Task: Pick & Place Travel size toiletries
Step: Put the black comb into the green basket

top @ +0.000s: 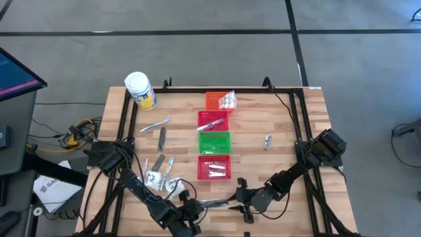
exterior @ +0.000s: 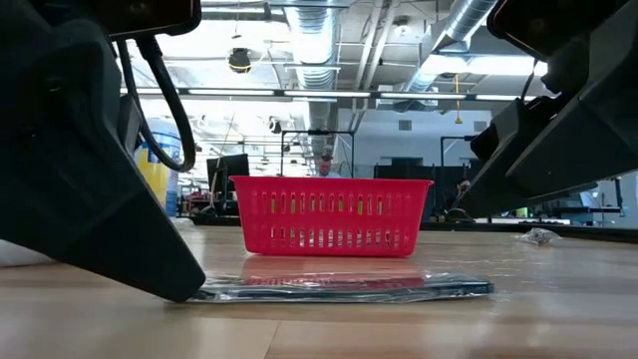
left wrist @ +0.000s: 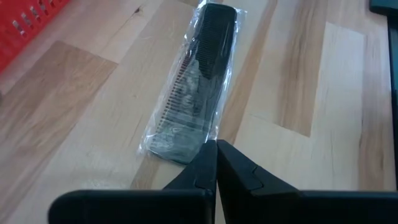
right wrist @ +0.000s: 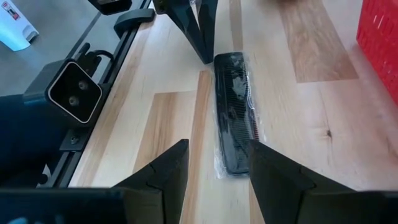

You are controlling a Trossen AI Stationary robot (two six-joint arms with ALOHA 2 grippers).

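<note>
The left gripper (left wrist: 216,152), clenched on the wrapper's corner, pins a bagged black comb (right wrist: 235,112); the right gripper (right wrist: 217,163) hangs spread above its other end. A pinch there could catch only film, and the comb could slide free.

Robotics lab / industrial workspace. Exposed silver ducts (exterior: 319,40) and strip lights overhead, grey concrete floor (top: 197,52) with dark tape lines, monitor (top: 16,76) and loose cables (top: 75,131) beside the butcher-block counter (top: 276,118), black frame rails bolted along its edges.
</note>
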